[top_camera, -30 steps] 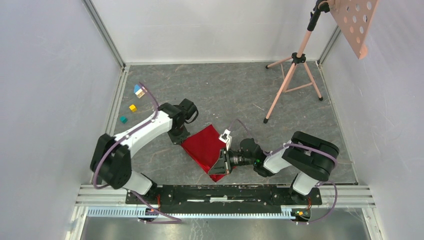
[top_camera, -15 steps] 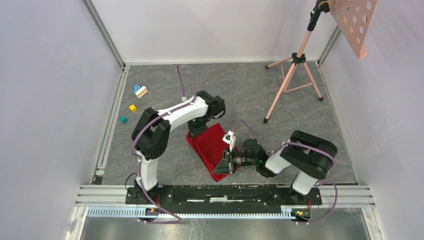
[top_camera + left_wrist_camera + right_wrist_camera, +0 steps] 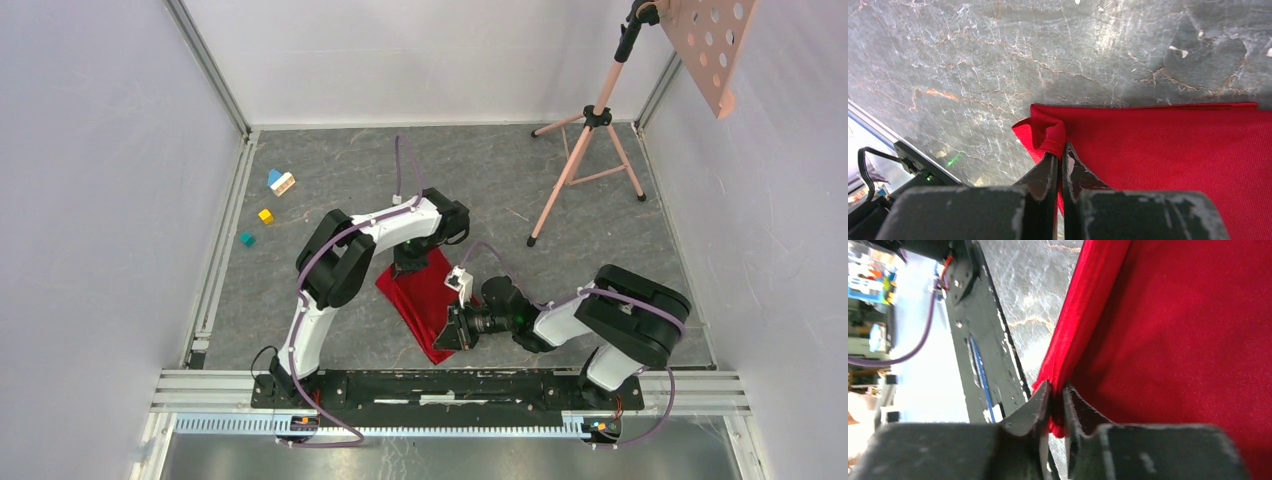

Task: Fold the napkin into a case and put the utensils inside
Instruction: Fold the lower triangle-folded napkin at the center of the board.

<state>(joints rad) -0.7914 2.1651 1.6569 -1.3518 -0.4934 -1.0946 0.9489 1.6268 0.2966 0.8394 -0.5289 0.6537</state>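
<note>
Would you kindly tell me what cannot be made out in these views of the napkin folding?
- Utensils: absent from every view, so their whereabouts are unknown.
- Napkin underside: top view, the cloth itself covers it.
- Right gripper: right wrist view, cloth fills the gap, so a firm pinch or loose contact cannot be told.
- Napkin corner at the left gripper: top view, that gripper covers it; only the left wrist view shows it pinched.

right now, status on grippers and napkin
Left gripper shut on napkin corner. Right gripper shut on its near end. Toy blocks far off, no obstruction.
</note>
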